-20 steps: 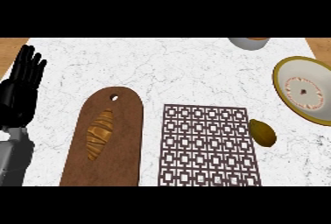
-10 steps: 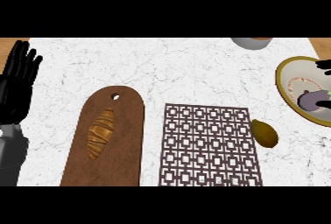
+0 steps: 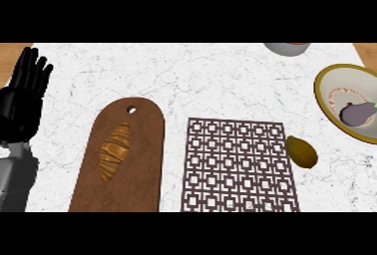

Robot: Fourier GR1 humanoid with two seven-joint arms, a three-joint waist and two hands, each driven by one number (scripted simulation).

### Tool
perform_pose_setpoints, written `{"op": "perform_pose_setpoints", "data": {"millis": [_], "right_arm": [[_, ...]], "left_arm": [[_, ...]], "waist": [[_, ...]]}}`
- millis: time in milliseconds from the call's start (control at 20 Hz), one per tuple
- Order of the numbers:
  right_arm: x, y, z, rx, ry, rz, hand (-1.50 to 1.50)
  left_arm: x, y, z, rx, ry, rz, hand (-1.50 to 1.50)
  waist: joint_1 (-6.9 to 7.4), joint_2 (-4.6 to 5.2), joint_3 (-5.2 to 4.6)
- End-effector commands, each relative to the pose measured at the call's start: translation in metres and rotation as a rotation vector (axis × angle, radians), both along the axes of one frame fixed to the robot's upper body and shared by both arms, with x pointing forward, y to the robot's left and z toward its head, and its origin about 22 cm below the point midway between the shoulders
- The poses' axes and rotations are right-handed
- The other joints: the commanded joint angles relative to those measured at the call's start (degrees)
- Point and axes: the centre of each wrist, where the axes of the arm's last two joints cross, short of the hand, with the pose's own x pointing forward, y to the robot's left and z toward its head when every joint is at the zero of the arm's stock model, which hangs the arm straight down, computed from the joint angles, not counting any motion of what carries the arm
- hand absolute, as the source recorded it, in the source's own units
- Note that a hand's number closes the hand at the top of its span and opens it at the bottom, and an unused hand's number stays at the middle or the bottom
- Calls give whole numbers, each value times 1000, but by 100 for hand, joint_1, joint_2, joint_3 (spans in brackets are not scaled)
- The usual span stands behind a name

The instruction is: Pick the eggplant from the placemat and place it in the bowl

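The purple eggplant (image 3: 358,113) lies inside the yellow-rimmed bowl (image 3: 328,105) at the right edge of the head view. Nothing lies on the brown lattice placemat (image 3: 239,167) in the lower middle of the counter. My left hand (image 3: 21,107) rests at the far left with its fingers straight and pointing up, holding nothing. My right hand does not show.
A wooden cutting board (image 3: 136,124) with a croissant (image 3: 115,151) on it lies left of the placemat. A brown oval item (image 3: 302,152) sits between the placemat and the bowl. A grey cup (image 3: 287,48) stands at the top right.
One second ago the bowl held nothing; the eggplant appeared in it half a second ago and lies there now. The left hand has stayed in place.
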Motion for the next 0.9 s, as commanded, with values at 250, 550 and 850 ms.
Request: {"op": "perform_pose_setpoints", "data": {"millis": [250,550,850], "right_arm": [[-53,-56,31,177,-94,-179,-150],[-99,-85,23,198,-110,-179,-150],[-118,-96,28,219,-128,-164,-150]], "left_arm": [[2,-1,6,-10,-15,-11,0],[-6,-1,-2,-12,-12,2,0],[-9,-1,-7,-15,-9,9,0]], "waist": [[18,60,22],[-6,72,57],[1,98,78]]}}
